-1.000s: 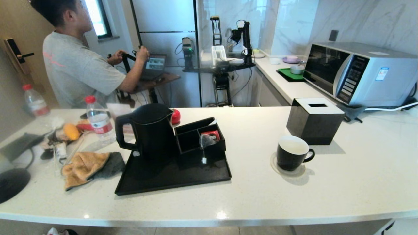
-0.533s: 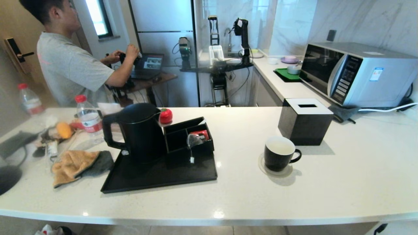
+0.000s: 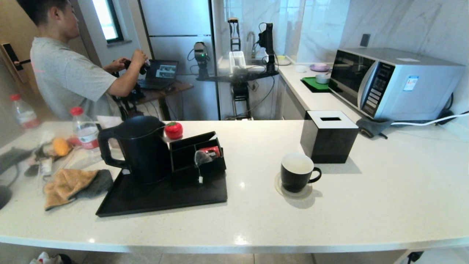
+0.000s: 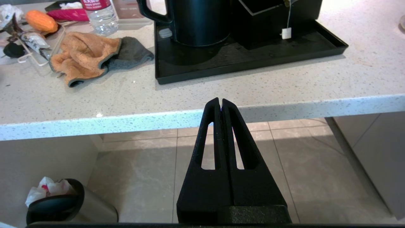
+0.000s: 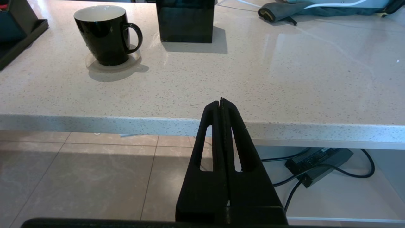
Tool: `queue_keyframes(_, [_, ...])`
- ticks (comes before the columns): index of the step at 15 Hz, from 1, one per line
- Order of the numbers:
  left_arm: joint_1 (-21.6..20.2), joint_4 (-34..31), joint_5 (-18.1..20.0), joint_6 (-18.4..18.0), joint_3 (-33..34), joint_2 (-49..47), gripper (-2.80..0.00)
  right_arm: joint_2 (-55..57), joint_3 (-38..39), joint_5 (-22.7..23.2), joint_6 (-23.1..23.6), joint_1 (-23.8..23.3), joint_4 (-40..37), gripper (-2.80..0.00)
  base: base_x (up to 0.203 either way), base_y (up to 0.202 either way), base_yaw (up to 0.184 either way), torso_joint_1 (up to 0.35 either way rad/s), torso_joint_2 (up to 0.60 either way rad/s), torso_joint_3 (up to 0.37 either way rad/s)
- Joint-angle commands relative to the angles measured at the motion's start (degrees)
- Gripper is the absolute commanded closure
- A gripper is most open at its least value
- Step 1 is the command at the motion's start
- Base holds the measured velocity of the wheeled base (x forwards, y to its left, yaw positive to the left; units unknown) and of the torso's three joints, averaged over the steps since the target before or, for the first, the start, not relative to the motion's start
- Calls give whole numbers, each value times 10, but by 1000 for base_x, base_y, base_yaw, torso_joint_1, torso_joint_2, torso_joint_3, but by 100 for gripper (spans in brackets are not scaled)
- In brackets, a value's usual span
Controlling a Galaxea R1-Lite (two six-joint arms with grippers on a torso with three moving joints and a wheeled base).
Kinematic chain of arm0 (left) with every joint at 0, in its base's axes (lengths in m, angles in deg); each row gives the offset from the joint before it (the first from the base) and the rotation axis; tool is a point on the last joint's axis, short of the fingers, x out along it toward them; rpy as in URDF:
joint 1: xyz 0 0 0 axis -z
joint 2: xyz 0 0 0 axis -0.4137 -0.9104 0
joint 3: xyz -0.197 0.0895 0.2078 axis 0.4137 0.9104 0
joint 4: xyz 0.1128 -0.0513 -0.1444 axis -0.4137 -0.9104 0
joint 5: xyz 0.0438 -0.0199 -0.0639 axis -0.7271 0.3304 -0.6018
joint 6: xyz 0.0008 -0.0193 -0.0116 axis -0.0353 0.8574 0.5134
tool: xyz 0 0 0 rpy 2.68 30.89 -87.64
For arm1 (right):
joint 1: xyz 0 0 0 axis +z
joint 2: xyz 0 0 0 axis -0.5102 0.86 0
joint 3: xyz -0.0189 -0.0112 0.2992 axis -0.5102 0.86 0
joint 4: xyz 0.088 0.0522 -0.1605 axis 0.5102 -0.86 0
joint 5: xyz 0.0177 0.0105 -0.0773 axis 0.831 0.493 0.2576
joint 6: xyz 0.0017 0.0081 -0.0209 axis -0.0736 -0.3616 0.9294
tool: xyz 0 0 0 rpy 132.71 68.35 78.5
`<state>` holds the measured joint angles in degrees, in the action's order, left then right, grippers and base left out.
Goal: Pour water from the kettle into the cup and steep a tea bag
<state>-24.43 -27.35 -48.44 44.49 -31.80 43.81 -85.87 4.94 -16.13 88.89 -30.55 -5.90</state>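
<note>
Neither arm shows in the head view. In the left wrist view the kettle [image 4: 197, 22] is cut off at the frame edge, so its lid and spout are out of sight. The tea bag [image 3: 202, 157] half sinks into its black organiser [image 3: 196, 156]; its tag [image 3: 200, 180] is too small to read. Any water inside the cup [image 3: 296, 172] cannot be made out
</note>
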Motion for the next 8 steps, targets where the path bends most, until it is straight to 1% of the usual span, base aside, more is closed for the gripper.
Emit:
queue_keyframes(1, [0, -1, 0, 0, 0, 0, 0, 1, 0, 0, 0, 0, 0, 0, 0, 0, 0, 0, 0, 0])
queue_keyframes(8, [0, -2, 3, -2, 0, 0, 0, 1, 0, 0, 0, 0, 0, 0, 0, 0, 0, 0, 0, 0])
